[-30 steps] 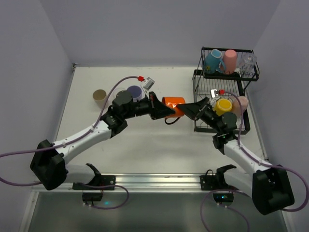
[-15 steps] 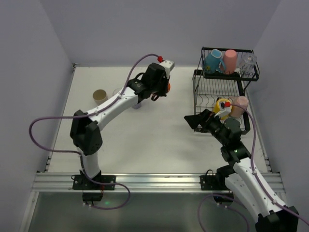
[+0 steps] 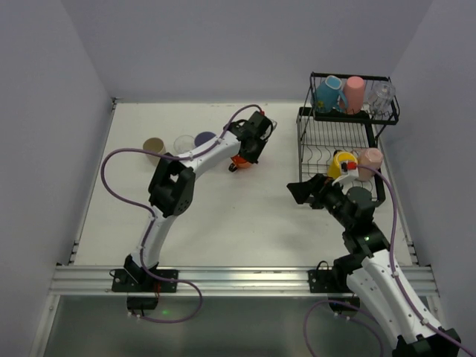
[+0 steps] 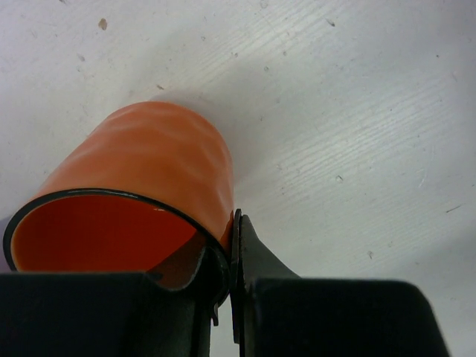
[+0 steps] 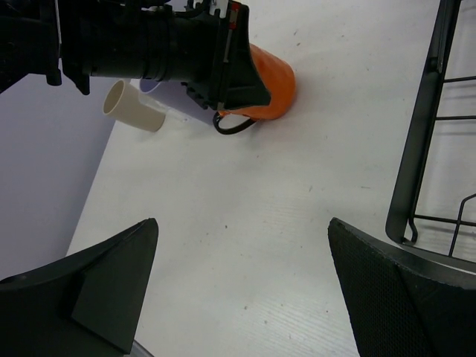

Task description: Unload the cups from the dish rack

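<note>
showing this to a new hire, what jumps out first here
The bright orange cup, pinched at its rim by the left end effector, near the table's far middle. Then the black dish rack at back right, holding a blue cup, pink cup and yellow cup.

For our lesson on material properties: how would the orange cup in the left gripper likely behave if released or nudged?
Probably stiff: the orange cup shows an undistorted round rim where the left gripper pinches its wall. Its glossy surface suggests it could slip. Tilted and round, it may roll if released like this.
</note>
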